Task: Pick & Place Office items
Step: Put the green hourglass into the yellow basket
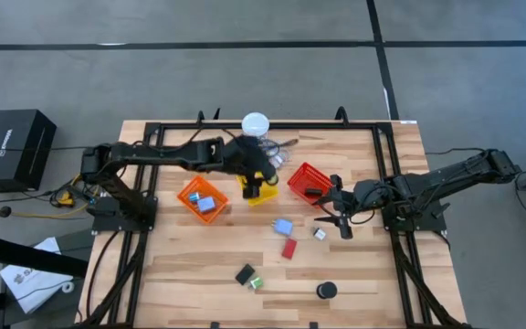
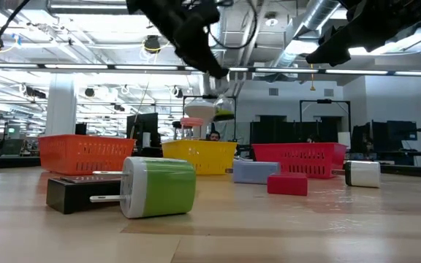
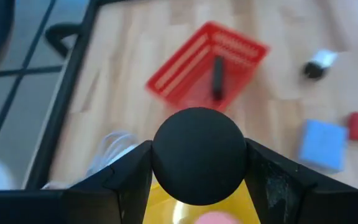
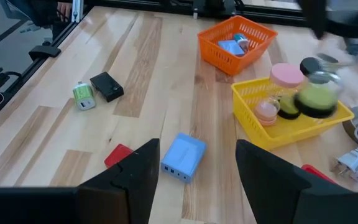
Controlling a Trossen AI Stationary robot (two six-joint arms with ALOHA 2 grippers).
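My left gripper hangs over the yellow basket, shut on a clear jar with a black lid. Clear jars, one with a pink lid, lie in that basket. My right gripper is open above the table, just in front of the red basket. The light-blue block lies flat on the wood ahead of its fingers, with the red block beside it. A black bar lies in the red basket. Near the front edge are a black block, a green-and-white bit and a black disc. My left gripper pinches the jar, one finger on each opposite side. The fingers come from above, pointing down. The jar is lifted clear, over the yellow basket's floor.
The orange basket holds light-blue pieces. A white round-topped device with a grey cable sits at the far edge. A small white piece lies near my right gripper. Black frame rails run along the table's sides. Bare wood lies at the near left.
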